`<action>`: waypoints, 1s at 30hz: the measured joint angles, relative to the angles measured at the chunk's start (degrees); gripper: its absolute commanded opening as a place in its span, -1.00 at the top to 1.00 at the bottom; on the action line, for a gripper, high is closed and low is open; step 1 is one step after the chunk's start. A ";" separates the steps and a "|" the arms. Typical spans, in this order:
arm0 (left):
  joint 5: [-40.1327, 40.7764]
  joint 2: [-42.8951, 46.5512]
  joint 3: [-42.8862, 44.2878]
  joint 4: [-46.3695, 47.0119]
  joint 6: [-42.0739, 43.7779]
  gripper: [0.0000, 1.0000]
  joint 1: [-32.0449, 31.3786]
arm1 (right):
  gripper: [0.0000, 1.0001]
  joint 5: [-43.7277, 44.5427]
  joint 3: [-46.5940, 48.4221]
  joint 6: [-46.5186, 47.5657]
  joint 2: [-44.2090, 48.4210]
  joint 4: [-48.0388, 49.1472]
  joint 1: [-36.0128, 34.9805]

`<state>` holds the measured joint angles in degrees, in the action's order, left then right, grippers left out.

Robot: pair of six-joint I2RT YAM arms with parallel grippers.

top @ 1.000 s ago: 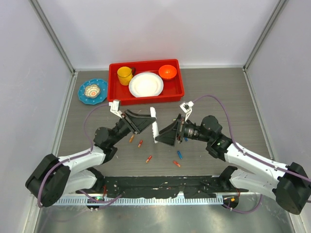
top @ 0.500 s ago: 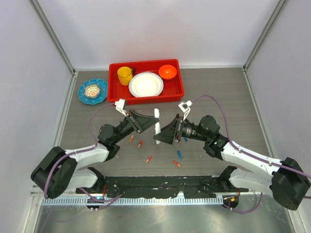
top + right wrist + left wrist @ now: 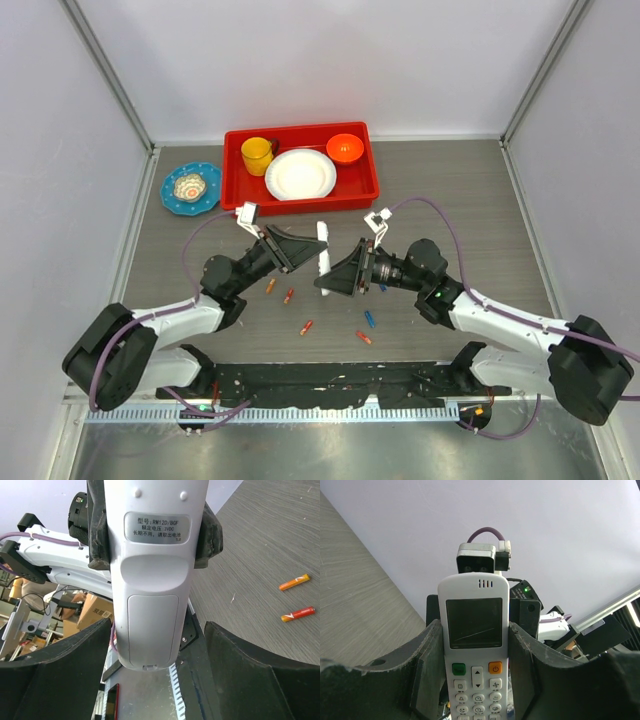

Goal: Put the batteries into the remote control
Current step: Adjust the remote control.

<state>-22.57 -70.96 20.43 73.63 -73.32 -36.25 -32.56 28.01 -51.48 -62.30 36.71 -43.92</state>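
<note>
My left gripper (image 3: 306, 250) is shut on the remote control (image 3: 322, 250) and holds it on edge above the table. In the left wrist view the white remote control (image 3: 474, 615) faces me with its display and buttons, clamped at both sides by the left gripper (image 3: 475, 672). My right gripper (image 3: 157, 630) is open, a finger on each side of the remote control's (image 3: 150, 565) lower back, not touching. The back cover (image 3: 152, 625) sits shut. Several batteries lie loose on the table: orange ones (image 3: 289, 296) (image 3: 306, 327) (image 3: 298, 614) and a blue one (image 3: 369, 319).
A red tray (image 3: 240, 200) at the back holds a yellow cup (image 3: 257, 155), a white plate (image 3: 300, 174) and an orange bowl (image 3: 345, 148). A blue dish (image 3: 190, 188) lies left of it. Grey walls close in three sides.
The right gripper has come in to the remote's lower end and its jaws have narrowed a little. The left gripper shifted the remote slightly to the right, still clamped.
</note>
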 measured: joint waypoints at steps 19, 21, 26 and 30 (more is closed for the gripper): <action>-0.22 0.55 0.00 0.22 0.26 -0.24 0.00 | 0.52 -2.60 -1.68 -4.11 -1.86 7.30 0.00; -0.33 0.55 0.00 0.28 0.04 -0.57 0.00 | 0.58 -2.82 -1.70 -3.98 -1.84 7.23 -0.02; -0.66 0.79 0.02 0.33 -0.79 -0.99 0.33 | 0.59 -3.72 -1.73 -1.77 -0.28 3.56 0.00; -0.70 3.61 0.02 -0.15 0.09 -0.99 1.29 | 0.60 -4.42 -0.24 3.39 3.63 -5.33 -0.02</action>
<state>-23.27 -67.35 20.45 73.47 -73.23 -34.96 -36.97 27.77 -48.10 -58.67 31.38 -43.94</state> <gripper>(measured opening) 0.994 0.550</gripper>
